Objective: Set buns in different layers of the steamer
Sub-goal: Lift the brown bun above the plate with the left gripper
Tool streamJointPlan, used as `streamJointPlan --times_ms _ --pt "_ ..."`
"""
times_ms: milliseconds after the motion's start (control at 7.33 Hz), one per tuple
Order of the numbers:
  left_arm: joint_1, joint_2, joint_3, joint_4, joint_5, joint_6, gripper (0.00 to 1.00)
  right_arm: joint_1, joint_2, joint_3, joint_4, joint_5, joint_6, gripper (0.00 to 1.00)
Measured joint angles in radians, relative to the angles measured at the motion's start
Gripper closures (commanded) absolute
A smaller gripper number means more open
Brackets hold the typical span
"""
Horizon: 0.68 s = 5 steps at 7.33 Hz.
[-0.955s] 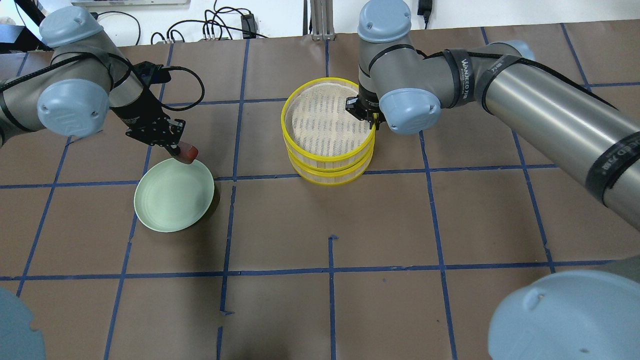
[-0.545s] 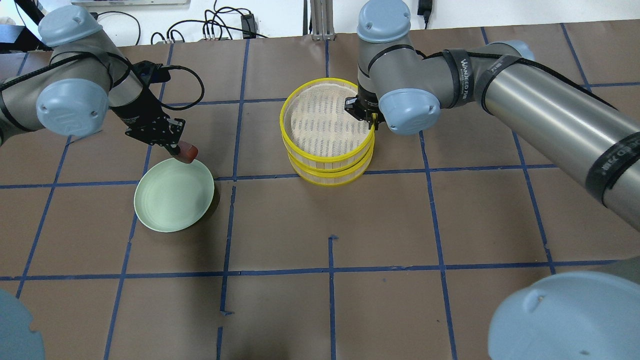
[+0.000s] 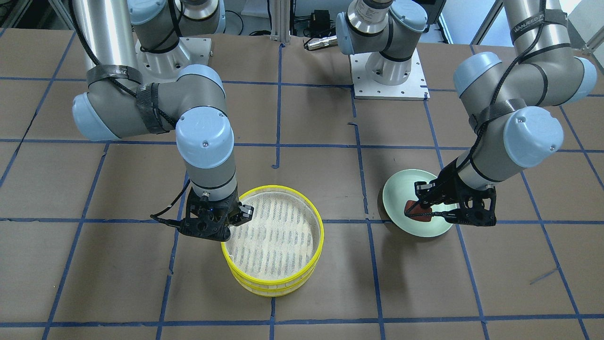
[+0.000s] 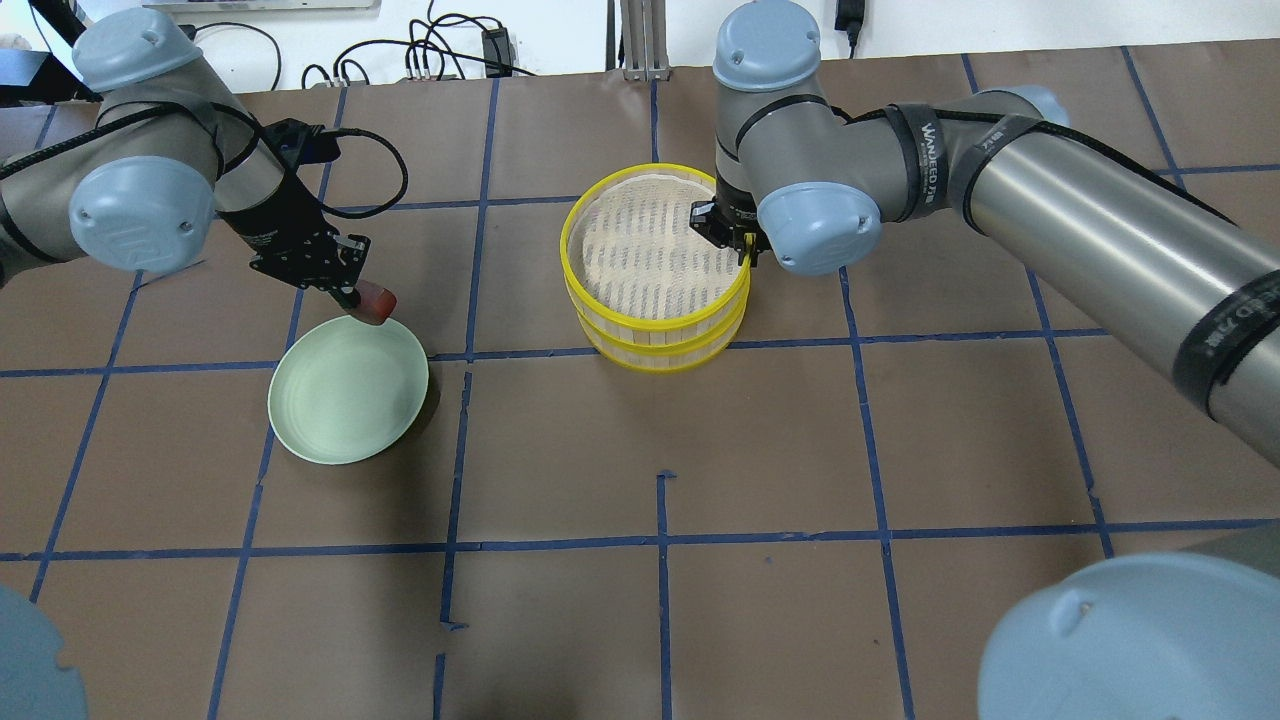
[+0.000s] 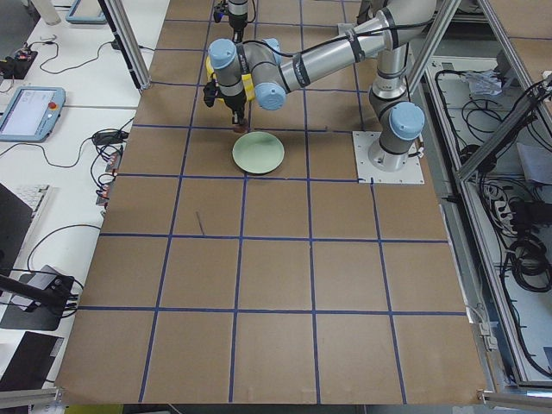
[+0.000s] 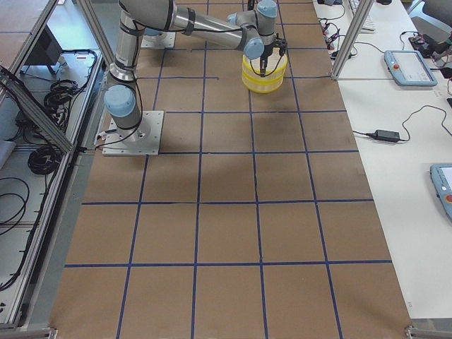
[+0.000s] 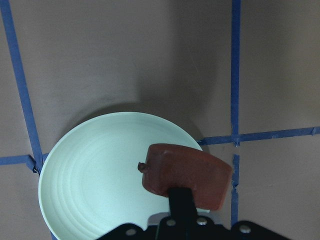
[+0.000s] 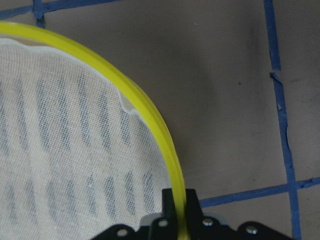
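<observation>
The steamer [image 4: 655,318] stands at mid-table as two stacked yellow-rimmed trays with white mesh, and its top layer [image 3: 276,236] is empty. My right gripper [image 4: 745,252] is shut on the top tray's yellow rim [image 8: 150,115], one finger on each side. My left gripper [image 4: 362,298] is shut on the reddish-brown bun [image 4: 378,304] and holds it above the far edge of the pale green plate [image 4: 345,400]. The bun [image 7: 187,175] and plate [image 7: 95,170] also show in the left wrist view. The white bun is not in view.
The green plate [image 3: 401,198] is empty and lies to the left of the steamer, about one grid square away. Brown paper with blue tape lines covers the table. Cables lie beyond the far edge.
The top tray and my right gripper have shifted slightly down in the overhead view, toward the lower tray. My left gripper with the bun has hardly moved.
</observation>
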Motion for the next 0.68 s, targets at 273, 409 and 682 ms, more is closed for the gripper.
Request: streamJointPlan --times_ms 273,409,682 --pt "0.000 0.000 0.002 0.000 0.000 -0.005 0.99 0.001 0.000 0.003 0.002 0.001 -0.002 0.18" --pt "0.000 0.001 0.004 -0.001 0.001 -0.006 0.99 0.002 0.004 0.005 -0.001 0.001 -0.003 0.00" --pt "-0.009 0.006 0.010 -0.003 0.001 -0.044 0.98 0.001 -0.001 0.000 -0.003 0.002 -0.012 0.00"
